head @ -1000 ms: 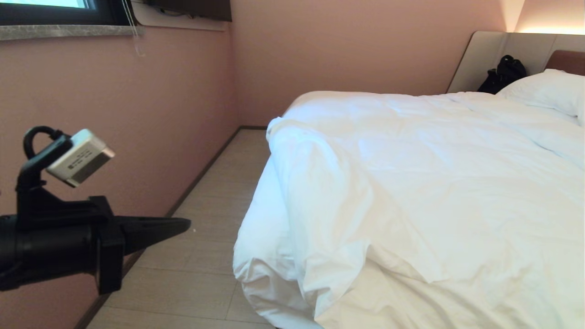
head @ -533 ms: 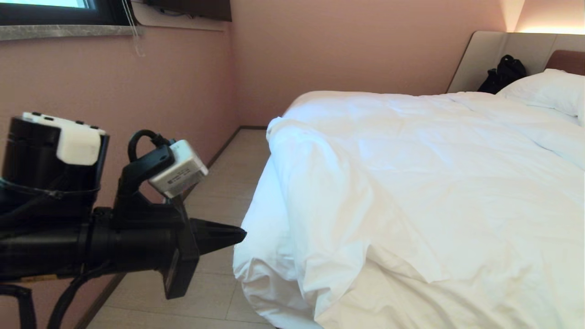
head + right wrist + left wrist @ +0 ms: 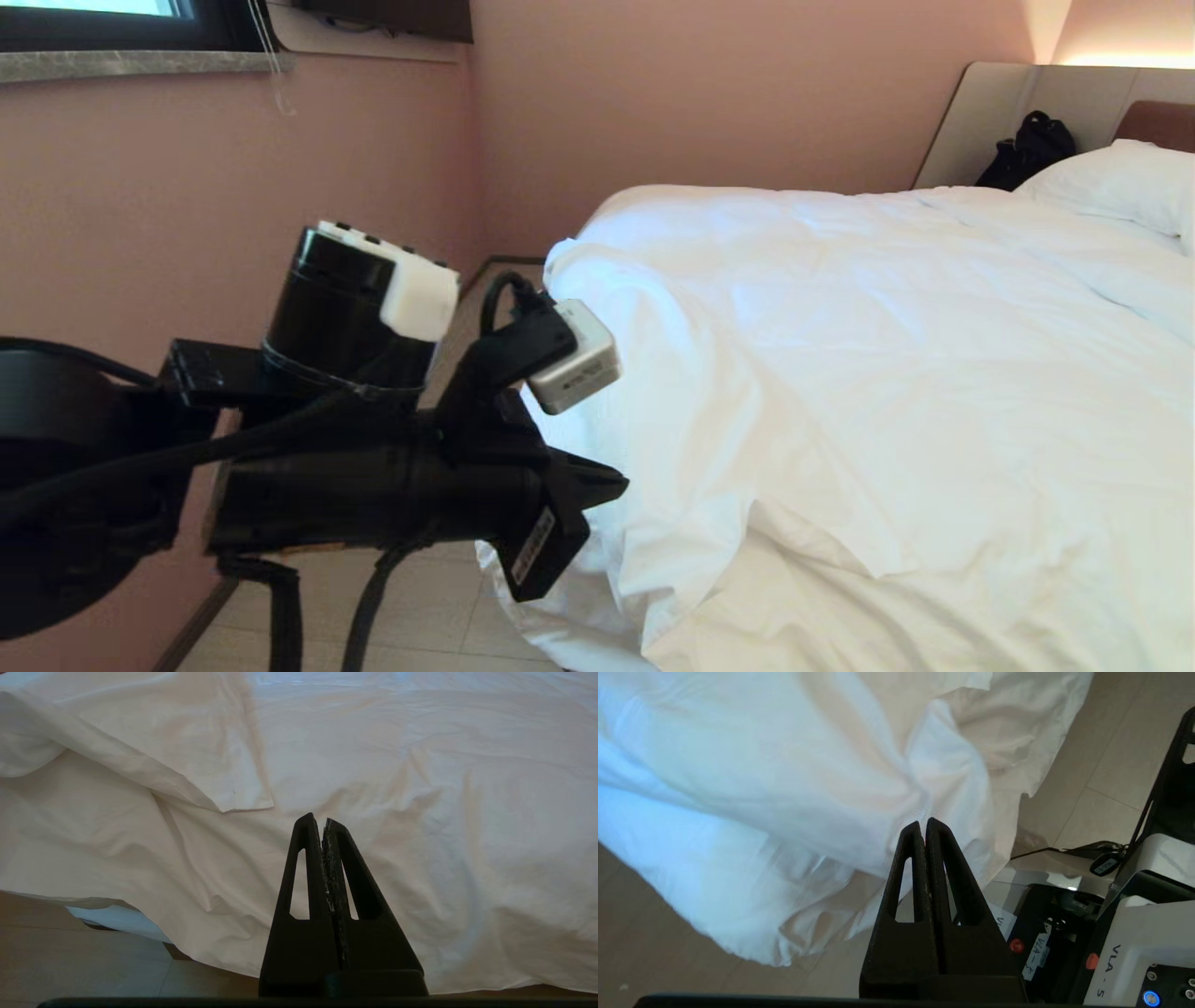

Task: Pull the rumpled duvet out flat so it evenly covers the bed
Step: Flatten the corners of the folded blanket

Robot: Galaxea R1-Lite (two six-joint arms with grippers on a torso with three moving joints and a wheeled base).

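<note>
Duvet [image 3: 840, 373] lies bunched at the bed's [image 3: 551, 616] foot corner. My left gripper [image 3: 611, 485], jaws closed and empty, has advanced to that fold; grasping comes next.

My left fingers [image 3: 611, 485] hover closed near the rumpled duvet [image 3: 840, 373] bulging mid-frame; open floor [image 3: 439, 373] lies lower left, hemmed by the pink wall [image 3: 187, 187] at left.

one duvet [image 3: 887, 355], one pillow [image 3: 1116, 182], one bag [image 3: 1027, 149]
</note>
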